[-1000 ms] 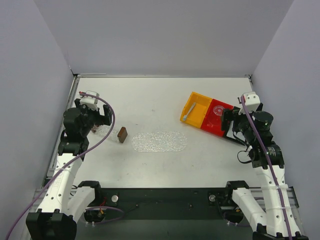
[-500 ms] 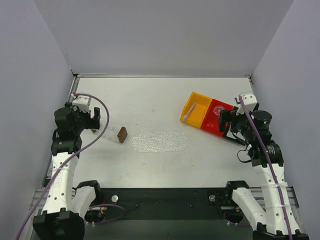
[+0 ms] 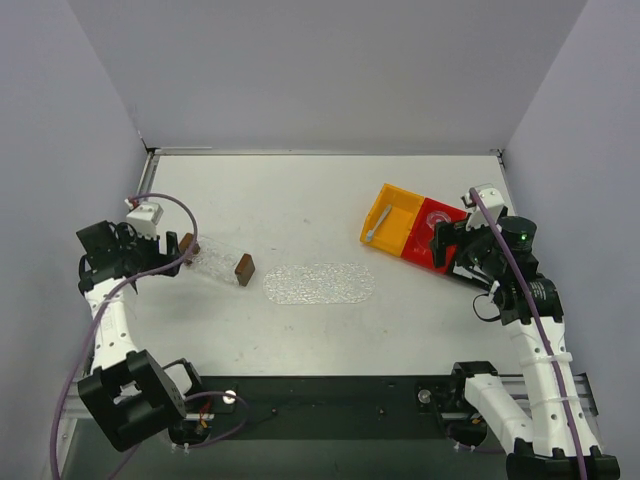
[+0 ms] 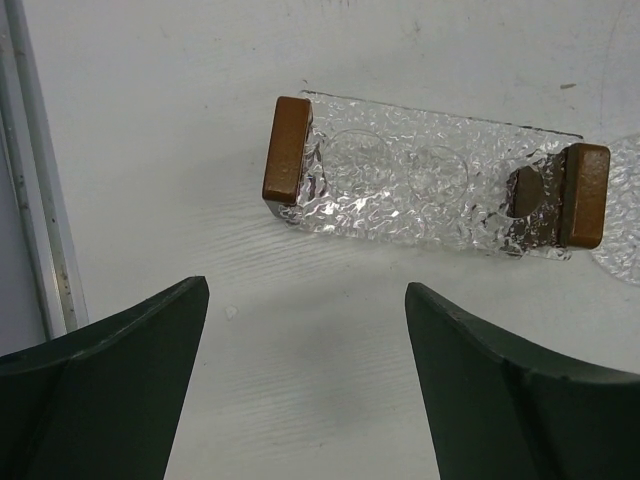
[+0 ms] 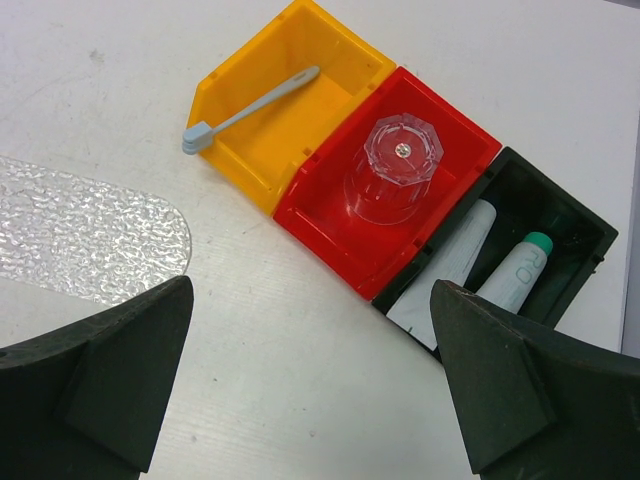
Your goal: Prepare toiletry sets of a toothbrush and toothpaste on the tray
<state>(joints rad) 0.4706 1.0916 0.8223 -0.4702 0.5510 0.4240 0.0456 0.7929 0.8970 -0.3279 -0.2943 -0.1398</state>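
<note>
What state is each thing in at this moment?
toothbrush: lying in the yellow bin
toothpaste: lying in the black bin
tray: flat on the table, nothing on it
clear cup: in the red bin
left gripper: open, empty
right gripper: open, empty

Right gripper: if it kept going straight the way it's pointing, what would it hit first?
Most likely the red bin holding the clear cup, straight ahead of the open right gripper. It might touch the table just in front first; depth is unclear.
</note>
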